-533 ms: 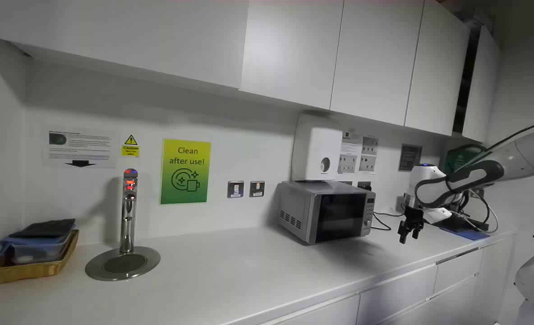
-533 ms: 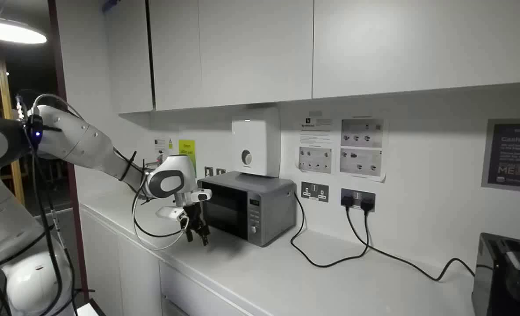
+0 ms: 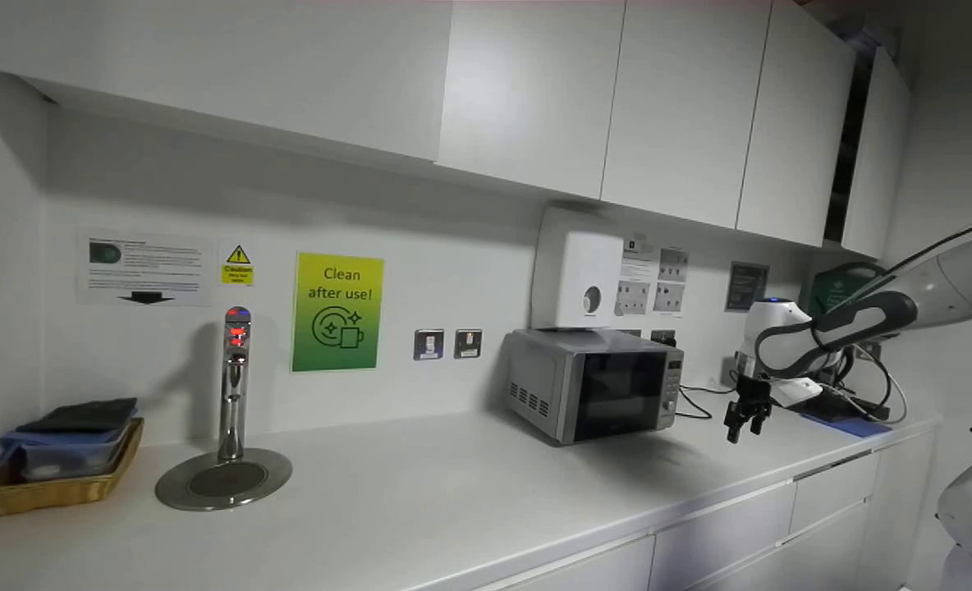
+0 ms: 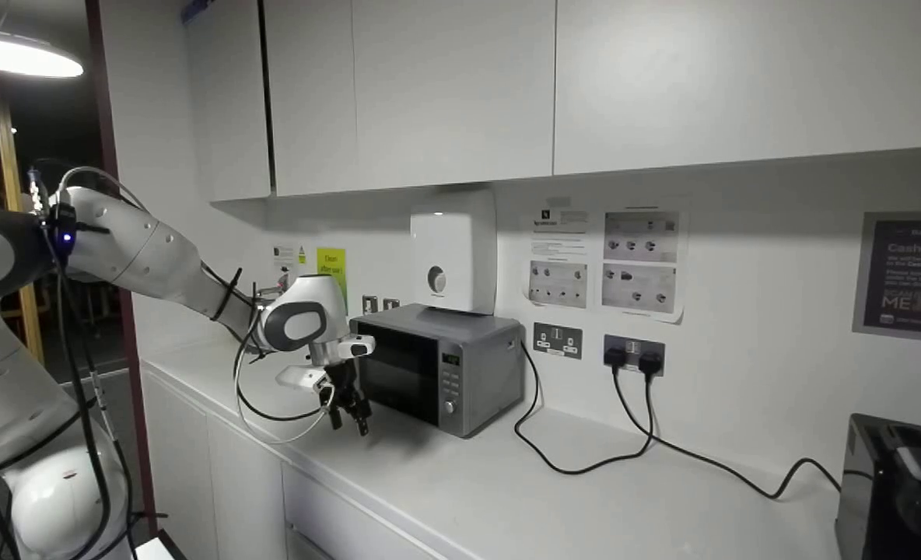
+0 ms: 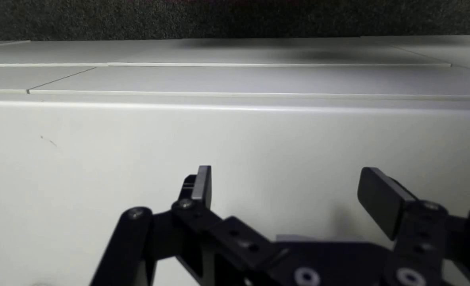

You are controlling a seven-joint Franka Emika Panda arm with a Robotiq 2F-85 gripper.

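Observation:
My black gripper hangs fingers-down above the white counter (image 3: 420, 501). It shows in both exterior views (image 3: 745, 435) (image 4: 349, 429) and in the wrist view (image 5: 286, 174). Its fingers are wide apart and nothing is between them. In the wrist view the counter top (image 5: 112, 159) lies under the fingers, with its front edge beyond them. The nearest thing is the grey microwave (image 3: 539, 386), in front of and beside the gripper; it also shows in an exterior view (image 4: 484, 381). Its dark door (image 4: 398, 369) is shut. The gripper is apart from it.
A white dispenser (image 3: 576, 271) is on the wall above the microwave. A chrome tap (image 3: 232, 410) and a basket (image 3: 59, 492) stand at the counter's far end. Black cables (image 4: 562, 469) run from sockets (image 4: 634, 354) toward a dark machine (image 4: 888, 490). Wall cupboards (image 4: 453, 93) hang above.

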